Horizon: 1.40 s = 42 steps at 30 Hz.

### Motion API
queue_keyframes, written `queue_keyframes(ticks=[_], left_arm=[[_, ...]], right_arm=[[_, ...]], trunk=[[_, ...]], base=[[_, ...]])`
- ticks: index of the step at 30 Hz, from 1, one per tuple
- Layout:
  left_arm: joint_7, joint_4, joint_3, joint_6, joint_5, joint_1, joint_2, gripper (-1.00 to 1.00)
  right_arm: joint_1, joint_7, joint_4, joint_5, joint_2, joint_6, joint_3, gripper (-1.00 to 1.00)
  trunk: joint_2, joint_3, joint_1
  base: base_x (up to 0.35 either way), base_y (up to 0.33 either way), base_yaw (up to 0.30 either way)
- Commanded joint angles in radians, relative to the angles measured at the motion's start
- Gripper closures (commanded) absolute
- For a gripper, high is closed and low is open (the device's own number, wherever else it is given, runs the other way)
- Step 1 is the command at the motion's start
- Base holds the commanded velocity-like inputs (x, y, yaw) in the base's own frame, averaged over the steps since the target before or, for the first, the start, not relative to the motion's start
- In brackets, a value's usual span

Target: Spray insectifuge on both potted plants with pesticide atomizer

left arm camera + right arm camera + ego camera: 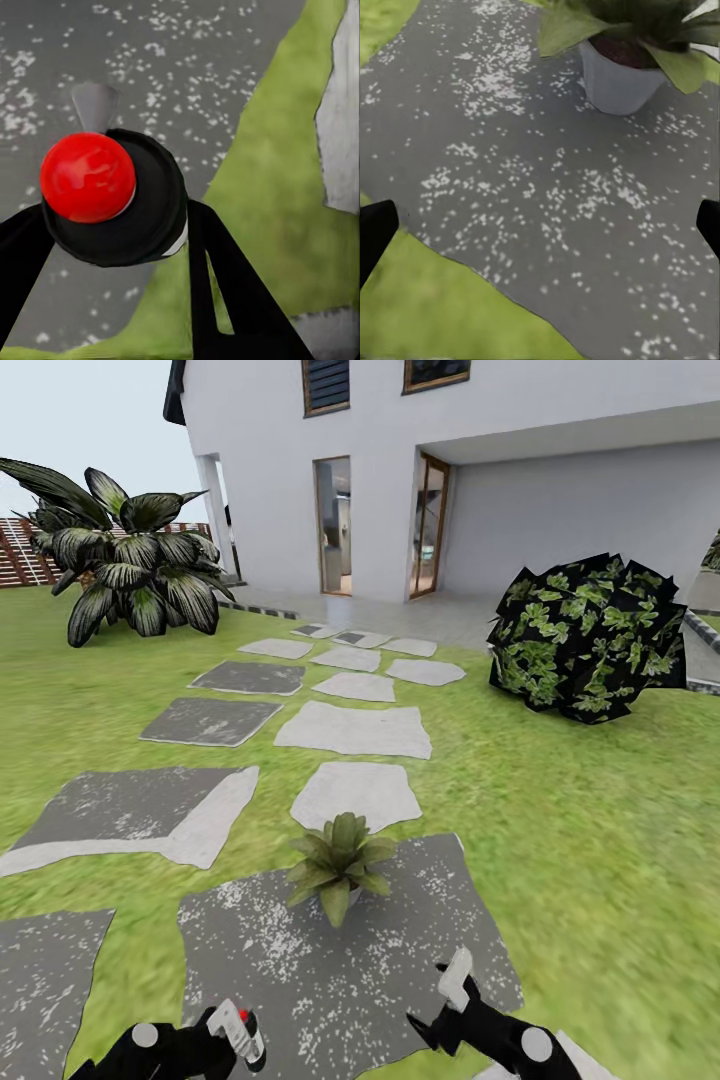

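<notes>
One potted plant (340, 865), a low rosette of pointed green leaves in a small pale pot, stands on a large speckled grey stepping stone (400, 960) just ahead of me. The right wrist view shows its pot (615, 82) close up. The pesticide atomizer (243, 1035), with a black head and red dot, sits in my left gripper (230, 1042) at the lower left, short of the plant. From the left wrist it appears end-on as a red dot on a dark body (112, 199), with the fingers (225, 277) shut on both sides. My right gripper (445, 1000) is open and holds nothing.
Flat grey stepping stones (350, 730) lead across the lawn (580, 840) to the white house (560, 480). A dark leafy bush (585, 635) stands at the right and a big-leaved plant (125, 565) at the far left before a slatted fence (25, 555).
</notes>
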State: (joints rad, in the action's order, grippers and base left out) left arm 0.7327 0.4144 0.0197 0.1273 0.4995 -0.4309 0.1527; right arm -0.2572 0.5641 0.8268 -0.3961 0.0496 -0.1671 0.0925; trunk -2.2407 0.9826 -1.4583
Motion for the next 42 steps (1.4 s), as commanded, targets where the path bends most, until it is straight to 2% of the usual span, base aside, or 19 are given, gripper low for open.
queue_keyframes(ticks=[1, 4, 6, 7, 10, 16, 20, 21, 24, 25, 28, 30, 32, 37, 42], left_arm=[[0.033, 0.001, 0.002, -0.001, 0.026, -0.008, 0.003, 1.00], [0.094, 0.002, 0.002, -0.029, 0.057, -0.022, 0.008, 1.00], [0.145, 0.002, 0.002, -0.051, 0.096, -0.032, 0.009, 1.00], [0.177, 0.003, 0.003, -0.063, 0.152, -0.042, 0.009, 1.00], [0.185, 0.003, 0.002, -0.066, 0.187, -0.045, 0.006, 1.00], [0.193, 0.003, 0.002, -0.067, 0.254, -0.046, -0.007, 1.00], [0.196, 0.004, 0.002, -0.069, 0.280, -0.046, -0.013, 1.00], [0.198, 0.004, 0.002, -0.069, 0.290, -0.046, -0.020, 1.00], [0.207, 0.005, 0.002, -0.069, 0.307, -0.046, -0.031, 1.00], [0.214, 0.006, 0.002, -0.069, 0.334, -0.046, -0.050, 1.00], [0.215, 0.006, 0.001, -0.068, 0.361, -0.047, -0.077, 1.00], [0.216, 0.006, 0.000, -0.068, 0.386, -0.047, -0.103, 1.00], [0.220, 0.006, 0.000, -0.068, 0.396, -0.050, -0.111, 1.00], [0.282, 0.006, 0.001, -0.061, 0.402, -0.054, -0.114, 1.00], [0.297, 0.006, 0.001, -0.052, 0.401, -0.054, -0.119, 1.00]], right_arm=[[-0.010, 0.032, 0.003, -0.013, -0.009, -0.002, 0.001, -1.00], [-0.023, 0.072, 0.006, -0.031, -0.027, 0.003, 0.001, -1.00], [-0.029, 0.089, 0.006, -0.075, -0.046, 0.004, 0.001, -1.00], [-0.032, 0.098, 0.005, -0.138, -0.076, 0.004, 0.001, -1.00], [-0.033, 0.101, 0.005, -0.169, -0.094, 0.004, 0.001, -1.00], [-0.034, 0.116, 0.001, -0.184, -0.106, 0.004, 0.002, -1.00], [-0.034, 0.182, 0.002, -0.185, -0.118, 0.004, 0.002, -1.00], [-0.034, 0.213, 0.002, -0.186, -0.125, 0.004, 0.002, -1.00], [-0.034, 0.247, 0.002, -0.187, -0.131, 0.003, 0.002, -1.00], [-0.034, 0.258, 0.003, -0.187, -0.134, 0.004, 0.031, 1.00], [-0.034, 0.259, 0.005, -0.187, -0.134, 0.005, 0.112, 1.00], [-0.034, 0.258, 0.006, -0.187, -0.134, 0.006, 0.131, 1.00], [-0.034, 0.258, 0.007, -0.187, -0.134, 0.006, 0.134, 1.00], [-0.034, 0.258, 0.008, -0.187, -0.134, 0.006, 0.136, 1.00], [-0.034, 0.258, 0.008, -0.187, -0.134, 0.006, 0.136, 1.00]], trunk=[[0.000, 0.001, 0.000], [0.000, 0.001, 0.000], [0.000, 0.001, 0.000], [0.000, 0.001, 0.000], [0.000, 0.001, 0.000], [0.000, 0.001, 0.000], [0.000, 0.001, 0.000], [0.000, 0.001, 0.000], [0.000, 0.001, 0.000], [0.000, 0.001, 0.000], [0.000, 0.001, 0.000], [0.000, 0.001, 0.000], [0.000, 0.001, 0.000], [0.000, 0.001, 0.000], [0.000, 0.001, 0.000]], base=[[0.000, 0.000, 0.000], [0.000, 0.000, 0.000], [0.000, 0.000, 0.000], [0.000, 0.000, 0.000], [0.000, 0.000, 0.000], [0.000, 0.000, 0.000], [0.000, 0.000, 0.000], [0.000, 0.000, 0.000], [0.000, 0.000, 0.000], [0.000, 0.000, 0.000], [0.000, 0.000, 0.000], [0.000, 0.000, 0.000], [0.000, 0.000, 0.000], [0.000, 0.000, 0.000], [0.000, 0.000, 0.000]])
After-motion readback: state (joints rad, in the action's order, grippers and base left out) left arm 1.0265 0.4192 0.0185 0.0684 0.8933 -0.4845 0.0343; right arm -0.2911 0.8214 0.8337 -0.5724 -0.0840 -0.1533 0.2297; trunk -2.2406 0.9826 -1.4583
